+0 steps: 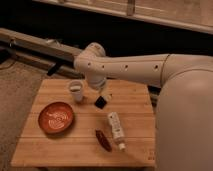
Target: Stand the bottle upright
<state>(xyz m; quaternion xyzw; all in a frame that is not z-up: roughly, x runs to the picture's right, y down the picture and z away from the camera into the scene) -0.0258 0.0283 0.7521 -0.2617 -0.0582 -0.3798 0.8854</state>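
The bottle (pixel 115 128) is slim and cream-white and lies on its side on the wooden table (pixel 75 150), right of centre, with its cap pointing toward the front edge. My gripper (pixel 101 101) hangs from the white arm above the table's middle. It is just above and left of the bottle's base end, a short gap away, and holds nothing that I can see.
A short white cup (pixel 75 90) stands left of the gripper. A red-orange bowl (pixel 56 117) sits at the front left. A dark red-brown elongated object (pixel 103 140) lies just left of the bottle. My arm's big white body fills the right side.
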